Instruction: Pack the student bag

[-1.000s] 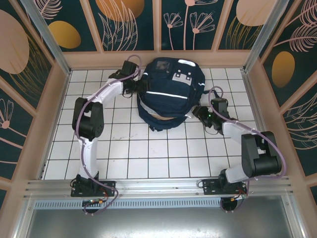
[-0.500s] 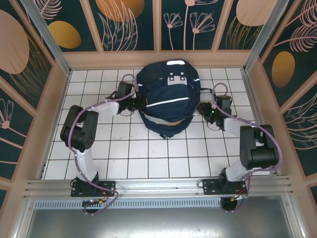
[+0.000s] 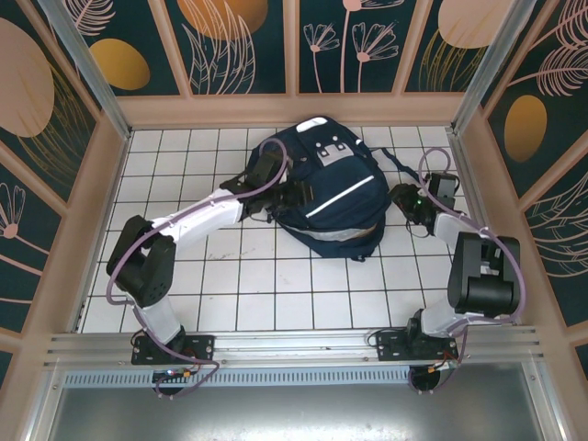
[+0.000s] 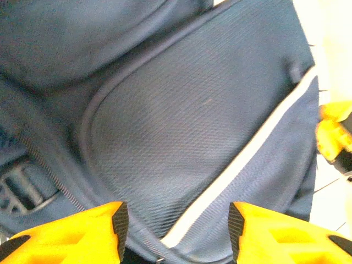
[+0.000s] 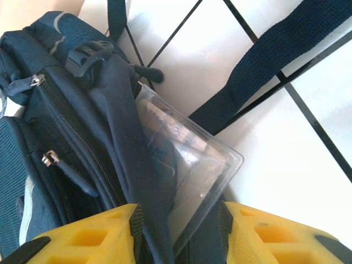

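The student bag (image 3: 335, 197) has just been swung round. A second ago it sat square at the far middle of the tiled table (image 3: 276, 285); now it lies skewed, its white stripe (image 4: 242, 165) running diagonally, and it has slid toward the right. The left arm has stretched across after it, while the right arm has pulled back toward the right wall.

The left gripper (image 4: 177, 214) is above the bag's left part with its jaws parted and nothing pinched, just flat woven navy cloth ahead. The right gripper (image 5: 177, 212) has dark fabric and the corner of a clear plastic case (image 5: 192, 165) filling its gap; I can't tell whether it is clamped.

The stiff, glossy case pokes out of the soft, floppy opening, so I'd judge the packing unfinished. A flat webbing strap (image 5: 275, 66) trails loose over the tiles.
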Motion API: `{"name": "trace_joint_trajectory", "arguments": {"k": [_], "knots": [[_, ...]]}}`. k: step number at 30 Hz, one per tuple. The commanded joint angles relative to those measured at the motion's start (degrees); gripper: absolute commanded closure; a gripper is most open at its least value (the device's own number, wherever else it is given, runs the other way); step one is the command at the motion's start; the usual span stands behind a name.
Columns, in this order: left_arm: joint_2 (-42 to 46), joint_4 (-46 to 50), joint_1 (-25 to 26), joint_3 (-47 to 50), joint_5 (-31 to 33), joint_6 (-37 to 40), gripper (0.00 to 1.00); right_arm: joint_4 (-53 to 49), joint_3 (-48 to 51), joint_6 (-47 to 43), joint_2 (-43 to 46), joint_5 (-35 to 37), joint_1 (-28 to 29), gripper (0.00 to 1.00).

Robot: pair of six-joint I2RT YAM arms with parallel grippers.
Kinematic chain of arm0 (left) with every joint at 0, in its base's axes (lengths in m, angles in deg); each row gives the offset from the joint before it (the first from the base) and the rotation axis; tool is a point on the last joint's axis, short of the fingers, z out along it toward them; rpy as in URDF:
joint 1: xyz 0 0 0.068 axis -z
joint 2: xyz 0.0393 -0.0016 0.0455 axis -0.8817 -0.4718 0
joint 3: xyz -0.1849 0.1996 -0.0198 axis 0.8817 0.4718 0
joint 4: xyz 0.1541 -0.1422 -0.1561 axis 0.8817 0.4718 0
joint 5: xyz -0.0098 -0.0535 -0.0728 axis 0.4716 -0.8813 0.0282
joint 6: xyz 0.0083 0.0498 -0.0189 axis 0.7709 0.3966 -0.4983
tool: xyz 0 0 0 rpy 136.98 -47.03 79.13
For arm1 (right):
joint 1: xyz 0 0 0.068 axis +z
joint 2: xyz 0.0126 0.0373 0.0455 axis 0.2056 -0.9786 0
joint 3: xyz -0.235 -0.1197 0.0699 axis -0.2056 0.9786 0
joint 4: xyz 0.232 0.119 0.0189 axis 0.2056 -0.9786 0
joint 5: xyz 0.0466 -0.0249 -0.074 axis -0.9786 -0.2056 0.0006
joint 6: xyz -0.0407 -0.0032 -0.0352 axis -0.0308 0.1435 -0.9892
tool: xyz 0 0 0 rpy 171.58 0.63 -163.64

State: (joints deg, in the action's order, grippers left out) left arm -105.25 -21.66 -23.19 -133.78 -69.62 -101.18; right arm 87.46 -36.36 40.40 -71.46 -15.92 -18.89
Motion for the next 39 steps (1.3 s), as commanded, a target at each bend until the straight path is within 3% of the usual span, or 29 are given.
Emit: {"name": "trace_joint_trajectory", "arguments": {"k": [1,11,23,26,27,28,29,34,39], "knots": [[-2.3,9.3,3.6,-8.0,3.0,13.4,0.49,-1.8,2.6,-0.5,5.0,-0.5,-1.4,0.55],[-20.2,20.4,14.3,-33.1,9.9,37.1,0.49,-2.4,7.3,2.0,11.7,-2.4,-4.5,0.52],[-29.2,22.5,16.2,-38.5,22.6,43.9,0.48,-2.0,8.1,2.5,12.8,-5.0,-6.3,0.52],[-30.2,22.1,16.1,-38.5,25.1,44.5,0.62,-1.4,7.9,2.6,12.2,-5.6,-6.3,0.52],[-30.4,22.0,16.1,-38.5,26.0,44.6,0.72,-1.2,7.8,2.7,11.9,-5.7,-6.3,0.52],[-30.4,21.8,16.2,-38.6,26.6,44.6,0.9,-1.0,7.7,2.8,11.5,-6.1,-6.3,0.52],[-30.1,21.9,16.1,-38.6,27.3,44.4,1.0,-0.4,7.7,3.0,11.0,-6.6,-6.3,0.52],[-24.6,18.9,16.1,-38.3,31.6,43.1,1.0,6.1,8.1,7.3,6.1,-11.4,-6.3,0.53],[-19.8,17.5,14.7,-40.3,31.4,41.7,1.0,16.6,8.8,14.8,0.2,-14.8,-6.3,0.55]]}}
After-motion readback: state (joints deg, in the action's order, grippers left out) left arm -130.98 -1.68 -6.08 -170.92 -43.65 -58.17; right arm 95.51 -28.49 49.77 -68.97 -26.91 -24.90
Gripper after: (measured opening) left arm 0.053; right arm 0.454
